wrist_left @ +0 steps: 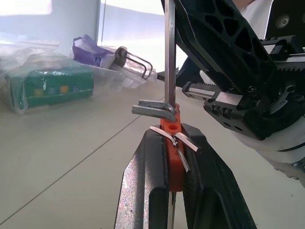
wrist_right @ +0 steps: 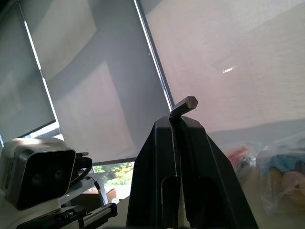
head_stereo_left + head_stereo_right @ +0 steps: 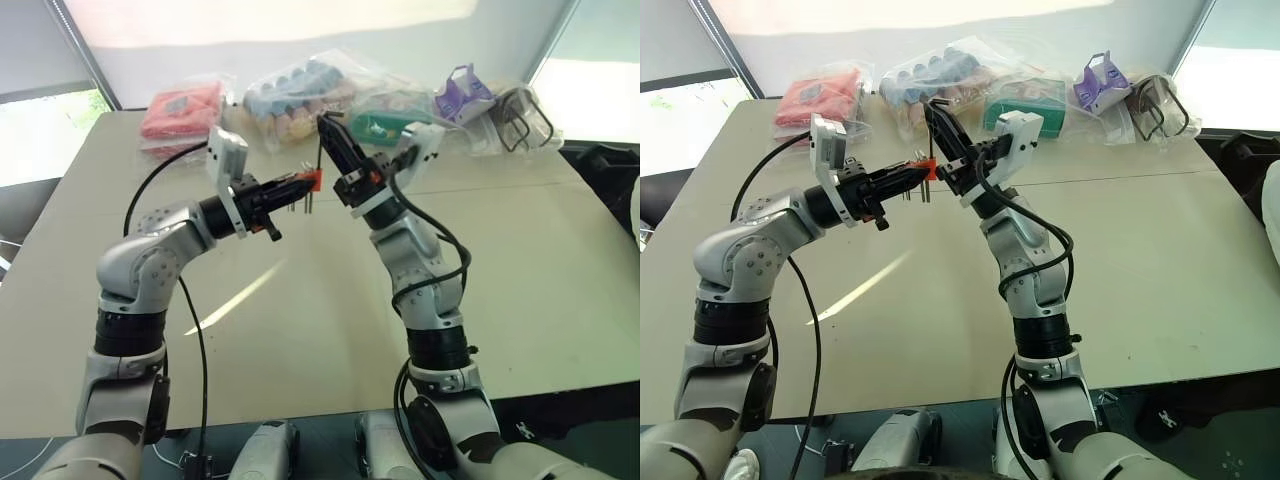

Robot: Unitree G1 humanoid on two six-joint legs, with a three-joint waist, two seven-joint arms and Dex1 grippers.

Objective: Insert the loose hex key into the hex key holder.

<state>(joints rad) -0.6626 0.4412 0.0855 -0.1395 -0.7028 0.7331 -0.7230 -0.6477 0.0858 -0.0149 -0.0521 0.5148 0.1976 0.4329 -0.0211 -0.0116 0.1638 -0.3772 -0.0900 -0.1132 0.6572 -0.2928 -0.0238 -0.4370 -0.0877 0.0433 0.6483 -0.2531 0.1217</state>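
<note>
The small red-orange plastic hex key holder (image 1: 172, 148) sits clamped between the closed jaws of the left gripper (image 3: 296, 186), raised above the pale beige bench (image 3: 300, 330). Several thin metal keys stick out of the holder; some hang down under it in the head views, and short bent ends lie across its top in the left wrist view. The right gripper (image 2: 177, 125) has its jaws closed on the loose hex key (image 1: 169, 52), a thin L-shaped silver-grey metal rod. Its long arm stands upright and its lower end meets the top of the holder; I cannot tell if it is already inside a hole. Its short bent end shows above the black fingertips (image 2: 164, 131) in the right wrist view. At the far edge of the bench lie clear plastic bags: a red packet (image 3: 182, 108), a green box (image 1: 50, 88), round pastel pieces (image 3: 295, 95), a purple item (image 3: 462, 92) and a dark metal clip (image 3: 520, 115). They are well apart from both grippers.
</note>
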